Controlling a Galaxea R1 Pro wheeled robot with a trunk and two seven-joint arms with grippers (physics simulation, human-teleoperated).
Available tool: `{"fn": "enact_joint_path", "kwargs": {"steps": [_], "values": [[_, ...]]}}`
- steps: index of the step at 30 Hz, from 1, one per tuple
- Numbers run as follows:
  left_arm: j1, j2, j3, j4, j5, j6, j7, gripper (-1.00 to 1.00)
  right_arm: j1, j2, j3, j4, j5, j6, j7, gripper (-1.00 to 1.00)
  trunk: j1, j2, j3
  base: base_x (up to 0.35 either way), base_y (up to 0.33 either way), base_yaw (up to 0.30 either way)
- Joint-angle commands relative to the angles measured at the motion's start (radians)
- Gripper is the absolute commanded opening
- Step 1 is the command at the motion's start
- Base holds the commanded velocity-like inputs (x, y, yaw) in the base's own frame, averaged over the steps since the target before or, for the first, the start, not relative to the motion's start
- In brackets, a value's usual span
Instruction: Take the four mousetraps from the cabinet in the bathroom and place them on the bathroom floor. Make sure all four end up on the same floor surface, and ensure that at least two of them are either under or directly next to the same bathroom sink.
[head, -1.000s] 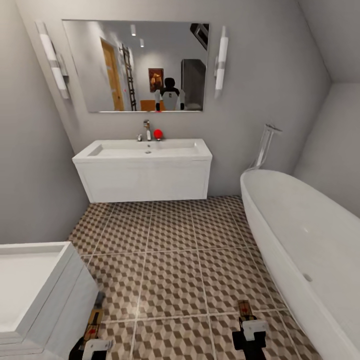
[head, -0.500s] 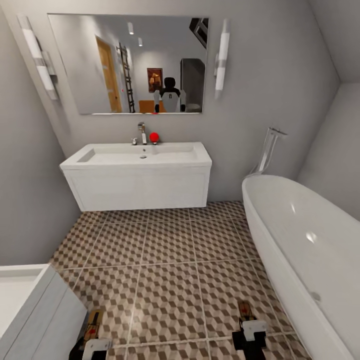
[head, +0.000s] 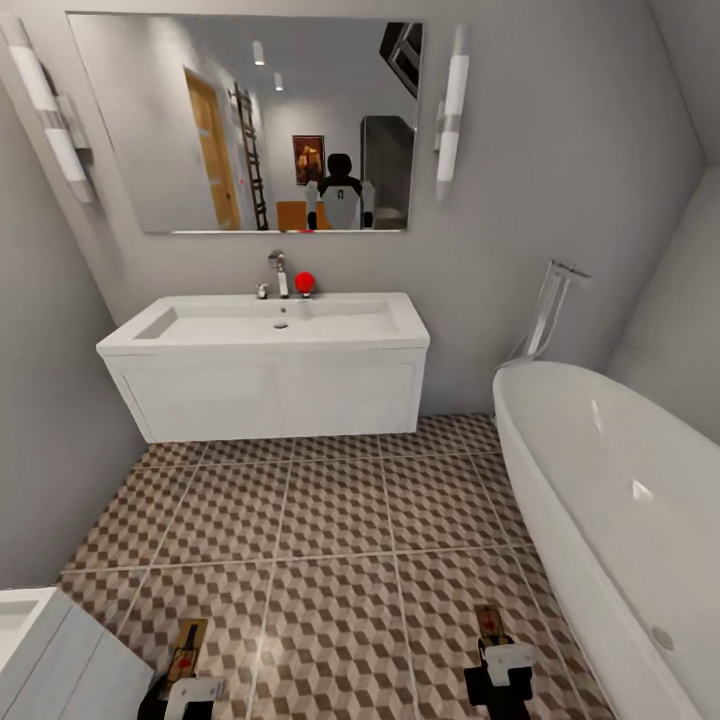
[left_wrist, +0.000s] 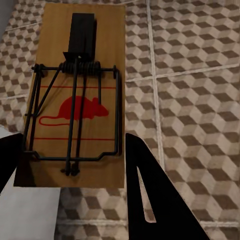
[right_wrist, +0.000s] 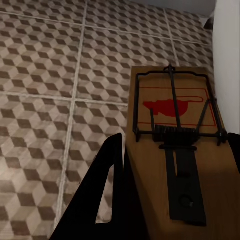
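Note:
Two mousetraps are in my grippers, held low over the bathroom floor (head: 340, 520). My left gripper (head: 190, 690) is shut on one mousetrap (head: 187, 648); up close this mousetrap (left_wrist: 75, 95) is a wooden board with a wire spring and a red mouse print, between dark fingers (left_wrist: 150, 200). My right gripper (head: 505, 672) is shut on the other mousetrap (head: 489, 622); the right wrist view has that mousetrap (right_wrist: 175, 145) beside one dark finger (right_wrist: 107, 190). The white wall-hung sink (head: 270, 385) with a chrome tap (head: 278, 272) hangs straight ahead. The cabinet is in view under the sink.
A white bathtub (head: 620, 500) runs along the right, close to my right gripper, and shows as a white edge (right_wrist: 227, 50). A white unit (head: 50, 665) juts in at the lower left. A mirror (head: 240, 120) hangs above the sink. Open tiles lie between me and the sink.
The whole view has shifted: the sink looks nearer and the white unit has slid towards the lower left corner, so the camera moved. Both grippers still hold their mousetraps.

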Motion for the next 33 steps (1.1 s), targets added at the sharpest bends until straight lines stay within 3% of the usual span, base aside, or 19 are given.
{"fn": "enact_joint_path", "kwargs": {"steps": [1,17,33], "values": [[-0.001,-0.001,-0.009,0.003,0.004,-0.004,0.002,-1.00,-0.001,-0.001,0.008,0.000,-0.004,-0.002,-0.005,-1.00,0.001,0.000,-0.001,0.338,0.000,0.000],[-0.001,-0.001,-0.009,0.003,0.004,-0.003,0.002,-1.00,-0.001,0.000,0.008,0.000,-0.004,-0.002,-0.005,-1.00,0.001,0.000,-0.001,0.339,0.000,0.103],[-0.001,-0.001,-0.009,0.003,0.004,-0.004,0.002,-1.00,0.000,-0.004,0.009,0.001,-0.003,-0.002,-0.004,-1.00,0.001,0.000,-0.001,0.260,0.000,0.006]]}}
